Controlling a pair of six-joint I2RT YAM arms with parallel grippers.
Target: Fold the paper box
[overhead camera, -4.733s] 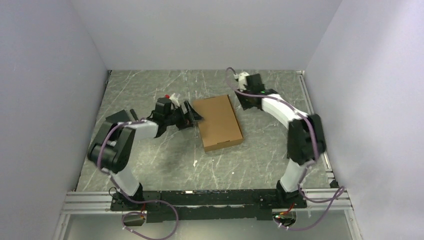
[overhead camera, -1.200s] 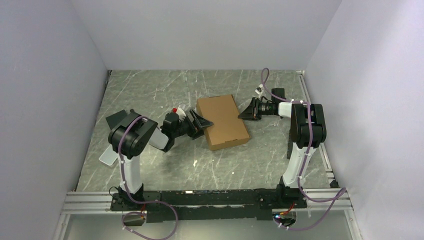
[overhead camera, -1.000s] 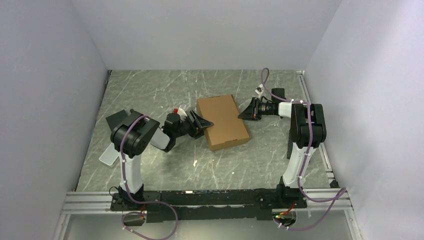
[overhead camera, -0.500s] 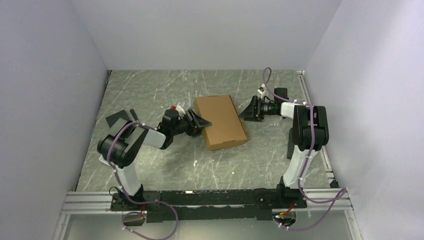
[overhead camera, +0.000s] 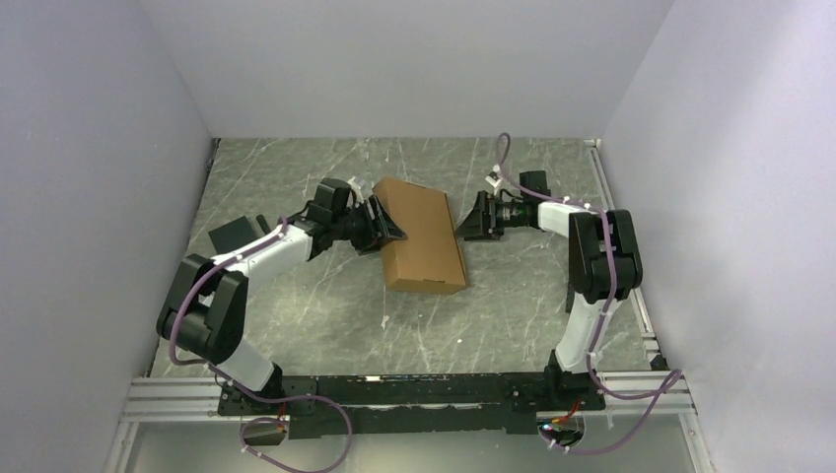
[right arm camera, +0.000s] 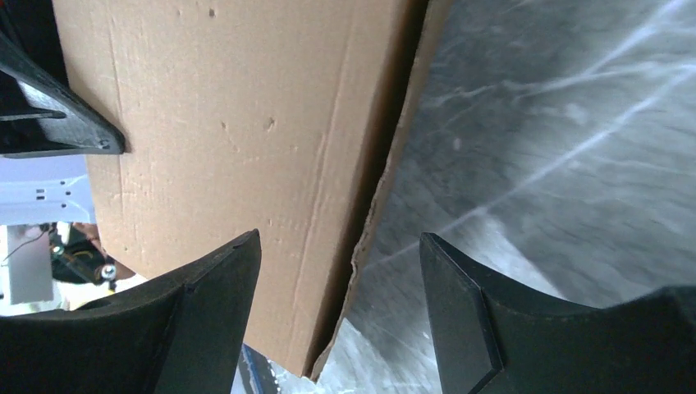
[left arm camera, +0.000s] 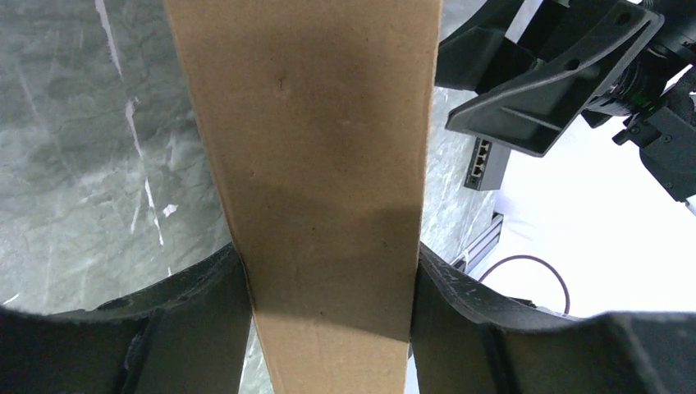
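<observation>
The paper box (overhead camera: 424, 232) is a closed, shallow brown cardboard box in the middle of the table, seen from above. My left gripper (overhead camera: 386, 229) grips its left side. In the left wrist view both black fingers (left arm camera: 205, 304) press against the cardboard wall (left arm camera: 320, 164), so that gripper (left arm camera: 328, 279) is shut on it. My right gripper (overhead camera: 471, 219) is at the box's right side. In the right wrist view it (right arm camera: 338, 246) stands open, and the ragged edge of the box (right arm camera: 230, 123) lies between the fingers without touching either.
A small black pad (overhead camera: 233, 235) lies on the marble-patterned table left of the left arm. Grey walls enclose the table on three sides. An aluminium rail (overhead camera: 394, 389) carrying both arm bases runs along the near edge.
My left arm has closed its gripper on the box and moved up a little. The right gripper has opened and shifted left, staying at the box's right edge.
</observation>
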